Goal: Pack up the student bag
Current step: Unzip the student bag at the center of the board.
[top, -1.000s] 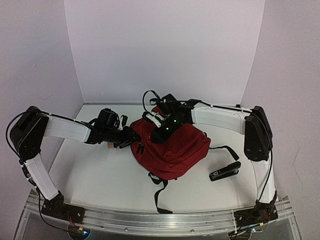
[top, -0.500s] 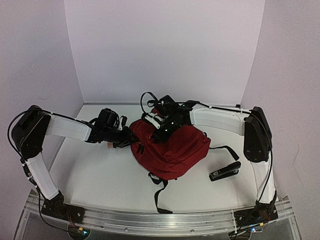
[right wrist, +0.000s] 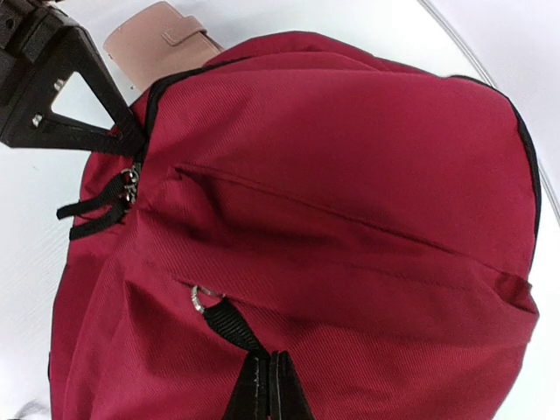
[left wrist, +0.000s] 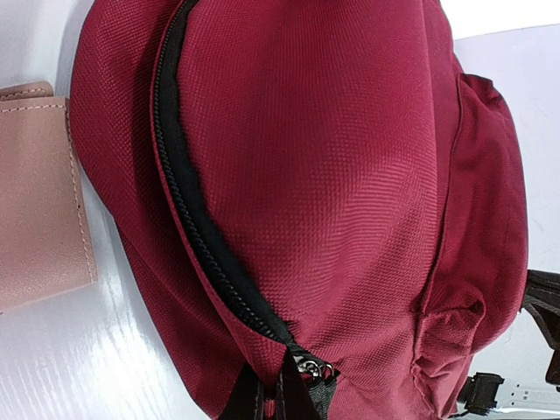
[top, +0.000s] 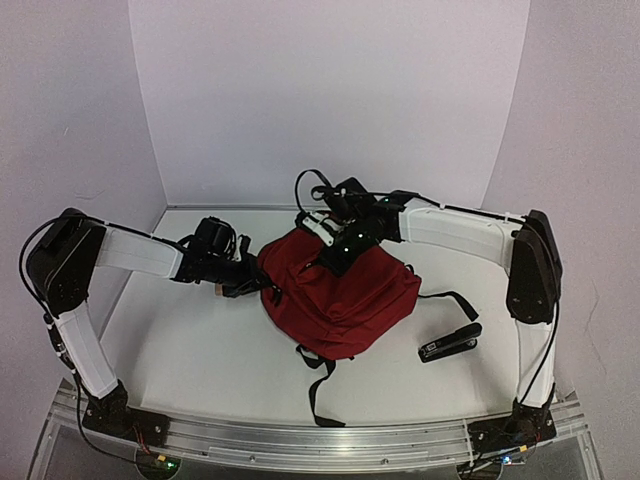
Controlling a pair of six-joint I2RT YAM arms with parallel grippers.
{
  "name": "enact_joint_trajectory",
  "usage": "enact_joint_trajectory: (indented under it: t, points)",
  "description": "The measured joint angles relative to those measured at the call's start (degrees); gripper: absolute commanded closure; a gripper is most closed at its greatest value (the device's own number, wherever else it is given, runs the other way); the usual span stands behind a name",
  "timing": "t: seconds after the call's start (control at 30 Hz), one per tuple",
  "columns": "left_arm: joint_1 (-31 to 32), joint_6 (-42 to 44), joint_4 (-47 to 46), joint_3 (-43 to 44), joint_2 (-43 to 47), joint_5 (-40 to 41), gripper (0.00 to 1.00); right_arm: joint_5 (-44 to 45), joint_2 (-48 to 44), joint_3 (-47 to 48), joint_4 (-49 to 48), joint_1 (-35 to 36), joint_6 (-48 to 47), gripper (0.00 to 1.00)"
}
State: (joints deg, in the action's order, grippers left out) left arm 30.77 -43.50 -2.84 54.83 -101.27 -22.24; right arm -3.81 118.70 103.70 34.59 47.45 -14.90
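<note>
Student bag [top: 345, 300] lies in the middle of the white table [top: 180, 350], a bulging dark red bundle with its black straps [top: 318, 385] trailing toward the near edge. Both arms reach in over it, one from each side.

The left gripper [top: 262, 283] is at the bag's left end with its jaws closed. Seen from the right wrist, it pinches the bag right where the black zipper [left wrist: 201, 227] ends, just above the metal slider [right wrist: 131, 179] — whether it has fabric or the zipper pull, I cannot tell. The zipper's teeth are meshed along the whole stretch visible from the left wrist.

The right gripper [top: 335, 262] is at the bag's far, upper part. Its fingers are pressed together on a black webbing tab [right wrist: 229, 325], which hangs from a small metal ring [right wrist: 206, 299] on the red fabric.

A black stapler [top: 450, 342] lies on the table to the right of the bag, apart from it and close to another strap end. A pale pink wallet [left wrist: 39, 192] lies flat on the table just beside the bag's left end — near the left gripper.
</note>
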Motion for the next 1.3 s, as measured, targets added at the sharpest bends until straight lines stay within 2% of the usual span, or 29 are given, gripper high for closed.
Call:
enact_joint_trajectory:
  t: [0.2,0.4,0.47,0.53,0.6,0.67,0.73,0.87,1.0,1.1,1.3]
  points:
    - [-1.2,0.1,0.9,1.5,-0.6,-0.8,1.00,-1.0,-1.9,-2.9,-0.3,-2.7,0.0,1.00]
    - [-2.7,0.4,0.8,1.8,-1.2,-2.7,0.99,-3.8,-1.9,-3.6,-0.9,-9.6,0.1,1.00]
    - [-2.8,0.9,0.8,1.8,-1.2,-3.2,0.88,-4.7,-1.9,-3.6,-0.9,-11.6,0.4,1.00]
    - [-3.0,1.7,-0.5,1.3,-1.0,-4.0,0.67,-5.7,-1.9,-3.6,-0.7,-13.0,1.2,1.00]
    - [-3.2,2.8,-2.8,-1.0,1.1,-4.9,0.52,-7.8,-1.9,-3.5,-0.4,-13.7,2.9,1.00]
    - [-3.2,4.3,-3.1,-3.1,4.5,-5.0,0.40,-10.3,-1.9,-3.0,0.1,-13.8,5.0,1.00]
    - [-2.9,6.6,-1.6,-3.5,9.1,-4.0,0.33,-13.0,-1.9,-2.3,0.5,-13.5,7.1,1.00]
    - [-1.9,12.2,2.3,0.6,16.2,-2.5,0.28,-17.0,-1.9,-0.9,0.8,-13.1,10.4,1.00]
    - [-0.9,16.9,5.7,6.9,16.1,-2.1,0.25,-19.0,-1.8,-0.2,0.8,-13.0,12.5,1.00]
    - [0.4,19.6,8.6,10.7,13.9,-2.0,0.25,-19.9,-1.7,-0.2,1.0,-13.0,13.3,1.00]
    - [6.2,26.0,16.7,23.3,2.9,1.2,0.29,-20.5,-1.5,-0.1,1.1,-13.0,13.8,1.00]
